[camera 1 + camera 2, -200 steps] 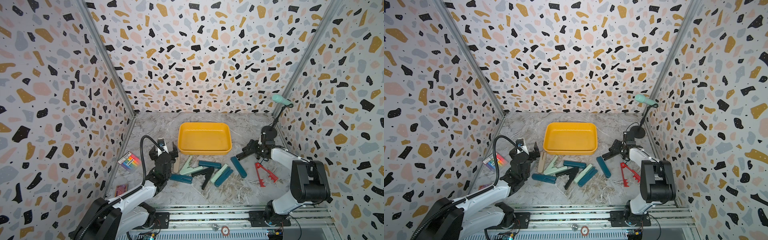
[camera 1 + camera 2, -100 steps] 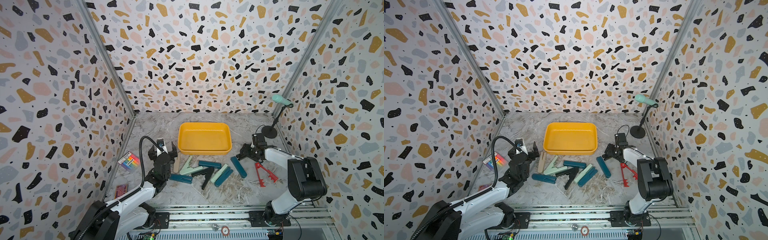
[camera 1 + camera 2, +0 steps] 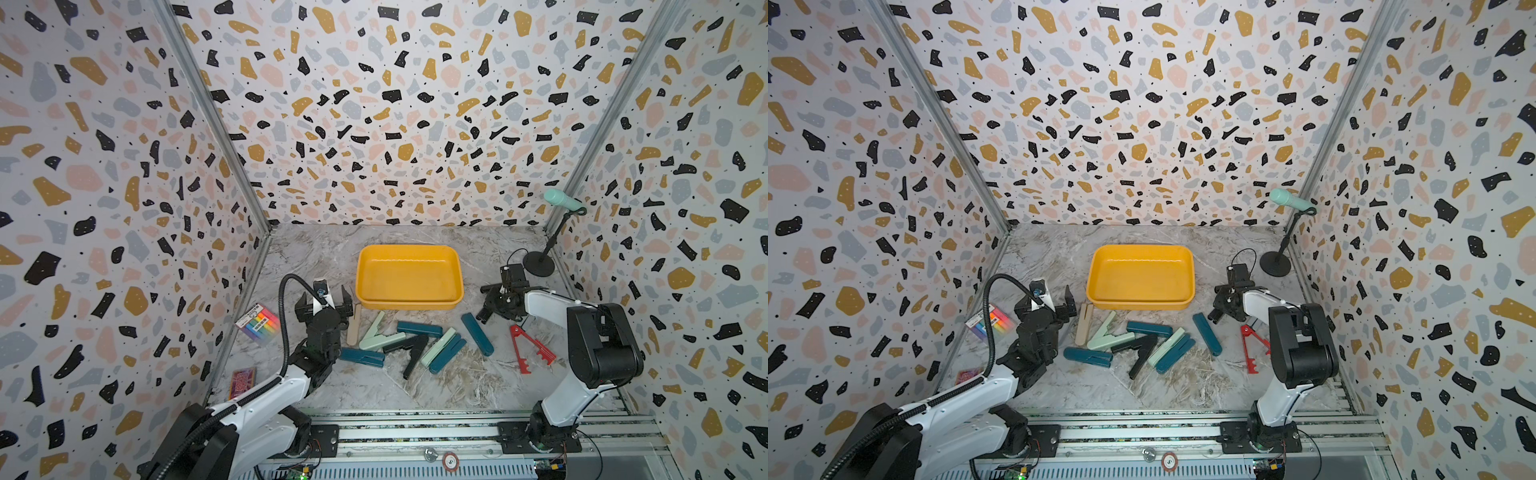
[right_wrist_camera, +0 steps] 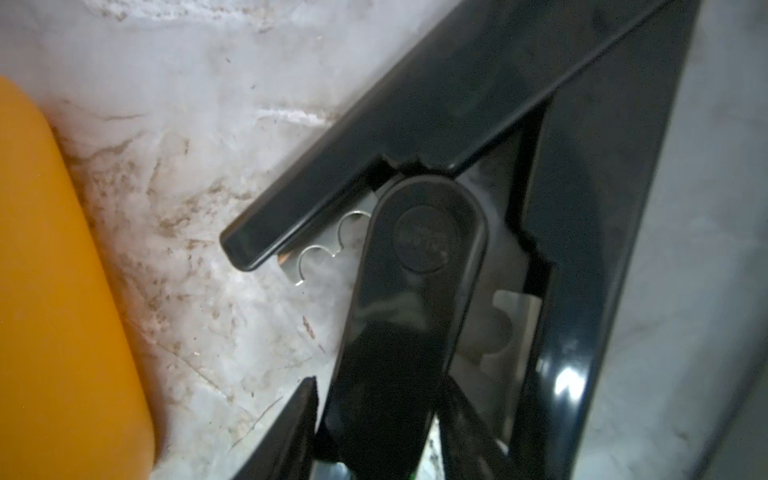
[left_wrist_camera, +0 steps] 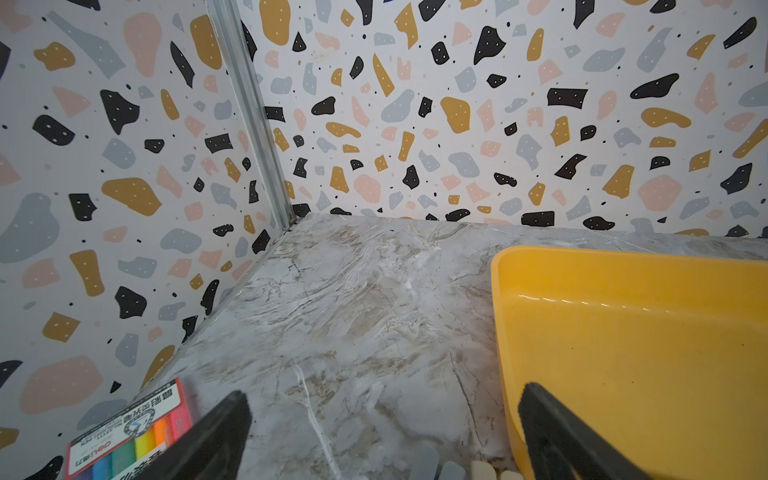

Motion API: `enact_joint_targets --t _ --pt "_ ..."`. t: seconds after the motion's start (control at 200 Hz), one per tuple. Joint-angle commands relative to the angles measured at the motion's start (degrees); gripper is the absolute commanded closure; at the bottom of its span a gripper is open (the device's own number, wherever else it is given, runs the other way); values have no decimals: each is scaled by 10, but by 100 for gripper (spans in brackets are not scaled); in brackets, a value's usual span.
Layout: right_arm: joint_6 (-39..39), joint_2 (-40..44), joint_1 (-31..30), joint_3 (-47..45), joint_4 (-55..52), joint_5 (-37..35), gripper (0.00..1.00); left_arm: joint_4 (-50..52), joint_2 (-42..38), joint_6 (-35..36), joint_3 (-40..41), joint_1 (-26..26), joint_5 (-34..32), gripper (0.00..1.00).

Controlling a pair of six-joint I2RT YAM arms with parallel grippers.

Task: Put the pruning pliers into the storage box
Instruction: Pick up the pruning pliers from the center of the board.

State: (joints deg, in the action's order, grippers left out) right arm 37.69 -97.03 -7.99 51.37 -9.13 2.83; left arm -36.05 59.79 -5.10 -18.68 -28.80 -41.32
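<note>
The yellow storage box (image 3: 409, 305) sits mid-table with nothing in it. In front of it lie several pruning pliers: beige (image 3: 354, 324), mint (image 3: 376, 334), dark teal (image 3: 419, 328), black (image 3: 413, 351), another dark teal (image 3: 477, 333) and red (image 3: 530, 347). My right gripper (image 3: 496, 305) is low at the box's right side. In the right wrist view its fingers press both sides of one arm of a spread black pruning pliers (image 4: 419, 249), and the gripper (image 4: 382, 386) is shut on it. My left gripper (image 3: 325, 301) hangs open by the box's left end, holding nothing (image 5: 384, 392).
A rainbow-striped packet (image 3: 257, 326) and a small red packet (image 3: 242, 380) lie by the left wall. A mint microphone (image 3: 563, 202) on a black stand (image 3: 539, 264) occupies the back right corner. Patterned walls close in three sides, and a metal rail runs along the front.
My right gripper has moved a little left, away from the microphone stand, and its jaws have narrowed onto the black pliers' arm. The left arm has stayed still.
</note>
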Motion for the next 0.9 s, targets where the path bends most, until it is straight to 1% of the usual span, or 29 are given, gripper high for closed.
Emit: enact_joint_targets --t 0.0,0.11,0.2,0.28,0.365,0.471,0.596,0.726,0.856,0.896 --pt "4 11 -3 -32 -27 14 68 -22 -8 13 -3 -2 -16 1" --pt "-7 39 -9 -33 -21 14 76 -27 -5 10 -6 -2 -16 1" --pt "-35 46 -21 -23 -16 22 77 -31 -2 3 -8 -2 -12 1" --pt "-69 26 -44 7 -40 13 76 -32 3 -4 -11 -2 -8 1" --pt "-89 2 -72 32 -61 -12 71 -29 7 -8 -17 -2 -5 1" --pt "-94 -17 -79 41 -89 -32 69 -20 4 -11 -23 -2 -3 1" --pt "-109 0 -79 22 -104 -62 67 -17 -7 -11 -18 -2 -5 0" --pt "-143 6 -80 8 -100 -62 59 -28 -8 -15 -11 -2 -2 0" --pt "-172 -3 -95 7 -107 -48 44 -22 -2 -16 -20 -2 3 1" --pt "-177 -5 -98 6 -107 -45 41 -20 -1 -16 -22 -2 4 1"
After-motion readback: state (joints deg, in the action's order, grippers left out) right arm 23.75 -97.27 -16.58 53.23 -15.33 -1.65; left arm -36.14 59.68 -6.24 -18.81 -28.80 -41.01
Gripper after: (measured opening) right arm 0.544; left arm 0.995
